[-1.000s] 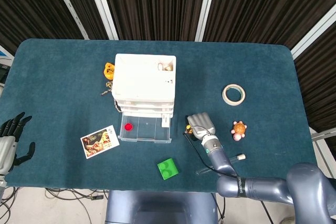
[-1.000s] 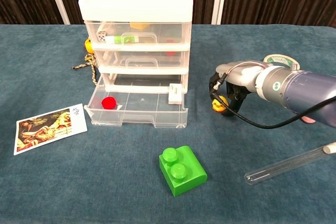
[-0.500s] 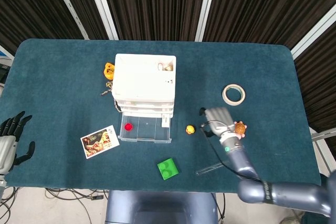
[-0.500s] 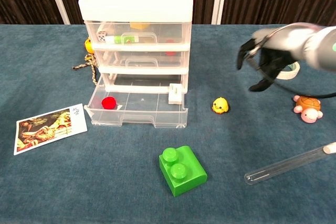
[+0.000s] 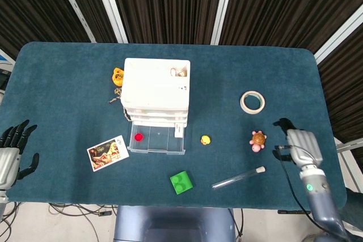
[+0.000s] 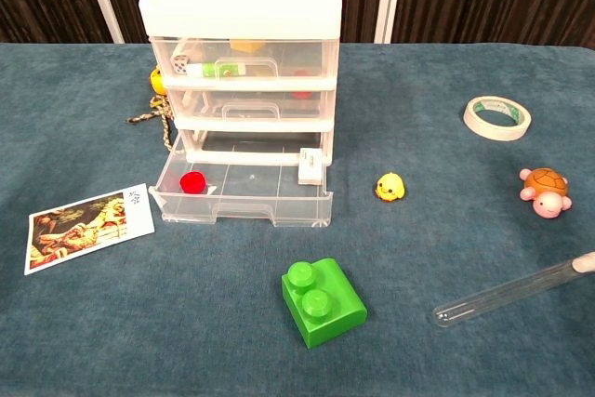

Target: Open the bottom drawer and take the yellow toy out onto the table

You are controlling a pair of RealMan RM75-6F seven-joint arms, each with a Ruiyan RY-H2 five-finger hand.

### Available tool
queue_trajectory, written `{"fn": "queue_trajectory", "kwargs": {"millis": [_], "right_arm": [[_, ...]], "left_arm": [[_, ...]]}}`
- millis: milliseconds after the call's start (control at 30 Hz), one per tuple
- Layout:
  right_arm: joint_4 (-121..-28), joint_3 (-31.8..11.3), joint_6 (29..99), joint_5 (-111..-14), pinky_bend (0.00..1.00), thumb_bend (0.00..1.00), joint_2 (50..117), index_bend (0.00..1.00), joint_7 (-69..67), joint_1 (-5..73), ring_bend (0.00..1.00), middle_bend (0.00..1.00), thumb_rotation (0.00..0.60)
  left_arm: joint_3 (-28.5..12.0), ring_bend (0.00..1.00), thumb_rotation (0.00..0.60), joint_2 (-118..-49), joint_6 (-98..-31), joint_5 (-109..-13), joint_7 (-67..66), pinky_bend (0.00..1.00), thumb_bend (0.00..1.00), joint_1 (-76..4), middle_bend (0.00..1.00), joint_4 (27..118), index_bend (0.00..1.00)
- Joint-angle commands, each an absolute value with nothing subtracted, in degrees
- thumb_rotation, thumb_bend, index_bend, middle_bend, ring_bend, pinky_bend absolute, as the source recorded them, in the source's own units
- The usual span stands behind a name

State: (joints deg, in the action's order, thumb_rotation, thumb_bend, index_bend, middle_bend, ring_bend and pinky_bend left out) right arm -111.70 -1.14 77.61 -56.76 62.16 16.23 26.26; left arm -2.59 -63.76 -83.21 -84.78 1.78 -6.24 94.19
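The small yellow toy point(image 5: 205, 139) point(image 6: 390, 187) sits on the blue table just right of the white drawer unit point(image 5: 156, 90) point(image 6: 244, 90). The bottom drawer point(image 5: 156, 141) point(image 6: 244, 192) is pulled out, holding a red piece point(image 6: 192, 181) and a small white block point(image 6: 310, 168). My right hand point(image 5: 299, 146) hovers near the table's right edge, far from the toy, fingers apart and holding nothing. My left hand point(image 5: 11, 154) stays at the table's left edge, fingers spread and empty. Neither hand appears in the chest view.
A green brick point(image 6: 323, 302) lies in front of the drawer, a glass tube point(image 6: 511, 291) to its right. A turtle toy point(image 6: 544, 190) and a tape roll point(image 6: 496, 117) sit at the right. A picture card point(image 6: 85, 225) lies left of the drawer, an orange toy point(image 5: 118, 76) left of the unit.
My right hand let go of the yellow toy beside the drawer, then drew back to the table's right edge and out of the chest view. The left hand has barely moved.
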Motion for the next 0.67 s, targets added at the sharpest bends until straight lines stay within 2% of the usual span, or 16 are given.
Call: {"fn": "queue_trajectory", "kwargs": {"millis": [33, 167, 300, 667], "right_arm": [[-103.9, 3.6, 88.4, -70.0, 0.34, 0.24, 67.3, 0.17, 8.6, 17.2, 0.36, 0.16, 0.6], [-94.6, 4.8, 94.6, -77.9, 0.31, 0.19, 72.4, 0.15, 7.9, 13.4, 0.31, 0.15, 0.6], [-89.4, 4.6, 96.2, -80.1, 0.28, 0.16, 75.1, 0.15, 11.5, 12.0, 0.26, 0.11, 0.6], [-88.4, 4.2, 94.7, -83.5, 0.27, 0.13, 75.5, 0.13, 16.3, 10.8, 0.21, 0.07, 0.6]], "left_arm": [[-2.6, 0.0, 0.6, -63.8, -83.5, -85.0, 1.9, 0.0, 0.48, -6.2, 0.0, 94.2, 0.09], [-2.7, 0.0, 0.6, -63.7, -83.8, -85.2, 2.1, 0.0, 0.48, -6.1, 0.0, 94.3, 0.09], [-2.7, 0.0, 0.6, -63.7, -84.1, -85.3, 2.0, 0.0, 0.48, -6.1, 0.0, 94.2, 0.09], [-2.7, 0.0, 0.6, -63.7, -84.3, -85.5, 1.7, 0.0, 0.48, -6.0, 0.0, 94.2, 0.09]]}}
